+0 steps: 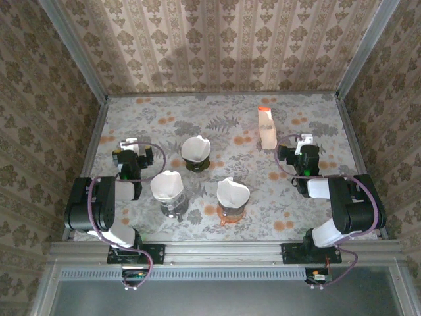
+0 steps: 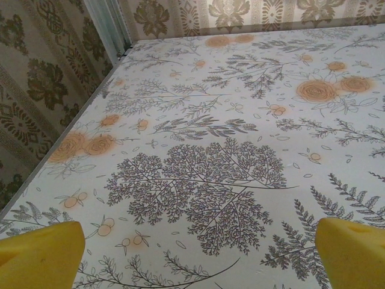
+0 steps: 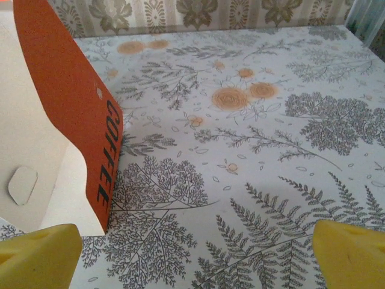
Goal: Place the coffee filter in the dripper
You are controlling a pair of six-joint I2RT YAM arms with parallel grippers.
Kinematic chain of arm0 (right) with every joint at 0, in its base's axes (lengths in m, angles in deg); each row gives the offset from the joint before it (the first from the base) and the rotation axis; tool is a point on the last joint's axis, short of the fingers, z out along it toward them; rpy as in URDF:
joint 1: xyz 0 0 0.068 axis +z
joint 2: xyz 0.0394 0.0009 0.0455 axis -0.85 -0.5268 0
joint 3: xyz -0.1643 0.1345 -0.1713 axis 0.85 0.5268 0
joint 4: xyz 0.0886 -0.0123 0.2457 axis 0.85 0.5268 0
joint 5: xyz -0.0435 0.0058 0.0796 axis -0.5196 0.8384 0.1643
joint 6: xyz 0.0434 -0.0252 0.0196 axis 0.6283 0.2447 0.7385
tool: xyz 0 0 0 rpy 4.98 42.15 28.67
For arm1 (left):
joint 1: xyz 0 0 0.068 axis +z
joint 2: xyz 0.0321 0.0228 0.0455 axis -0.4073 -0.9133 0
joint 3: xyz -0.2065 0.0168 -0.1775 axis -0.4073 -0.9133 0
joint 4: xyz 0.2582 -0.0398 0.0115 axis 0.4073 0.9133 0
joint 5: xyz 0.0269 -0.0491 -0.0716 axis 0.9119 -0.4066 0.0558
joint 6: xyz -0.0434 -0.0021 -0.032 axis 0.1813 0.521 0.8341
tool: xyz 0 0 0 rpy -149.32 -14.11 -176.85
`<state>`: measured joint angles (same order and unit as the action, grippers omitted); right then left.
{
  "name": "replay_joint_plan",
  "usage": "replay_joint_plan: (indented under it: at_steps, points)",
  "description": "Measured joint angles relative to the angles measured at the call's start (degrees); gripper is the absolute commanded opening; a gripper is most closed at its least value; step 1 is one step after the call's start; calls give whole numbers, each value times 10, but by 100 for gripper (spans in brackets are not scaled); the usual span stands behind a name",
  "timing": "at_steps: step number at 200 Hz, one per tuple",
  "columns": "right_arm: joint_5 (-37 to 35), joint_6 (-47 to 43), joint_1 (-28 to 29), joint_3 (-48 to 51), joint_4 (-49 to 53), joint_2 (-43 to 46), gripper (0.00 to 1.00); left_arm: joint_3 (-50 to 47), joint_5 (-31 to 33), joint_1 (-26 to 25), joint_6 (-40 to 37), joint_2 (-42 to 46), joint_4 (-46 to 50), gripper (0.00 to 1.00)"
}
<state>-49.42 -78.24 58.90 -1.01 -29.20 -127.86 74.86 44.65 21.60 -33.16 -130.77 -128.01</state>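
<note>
Three drippers stand mid-table, each with a white paper coffee filter in it: a dark-based one [image 1: 195,153], a clear one [image 1: 168,194] and an orange one [image 1: 232,199]. An orange-and-white carton [image 1: 266,128] printed "COFFEE" stands at the back right, and its orange side [image 3: 72,114] rises close on the left in the right wrist view. My left gripper [image 1: 130,143] rests open left of the drippers, its yellow fingertips [image 2: 42,256] wide over bare cloth. My right gripper [image 1: 304,141] is open just right of the carton, with nothing between its yellow fingertips [image 3: 352,253].
A floral tablecloth [image 2: 204,180] covers the table. Patterned walls and metal posts [image 1: 92,79] close it in at the back and both sides. The left wall [image 2: 36,108] runs near my left gripper.
</note>
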Motion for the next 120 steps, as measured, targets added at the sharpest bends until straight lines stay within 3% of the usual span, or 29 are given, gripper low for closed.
replay_joint_plan:
  at_steps: [63, 120]
  points:
    - [7, 0, 0, 0, -9, 0, 100, 0, -128, 36, -5, 0, 4, 100]
    - [8, 0, 0, 0, -9, 0, 100, 0, -163, 36, -7, 0, 4, 100]
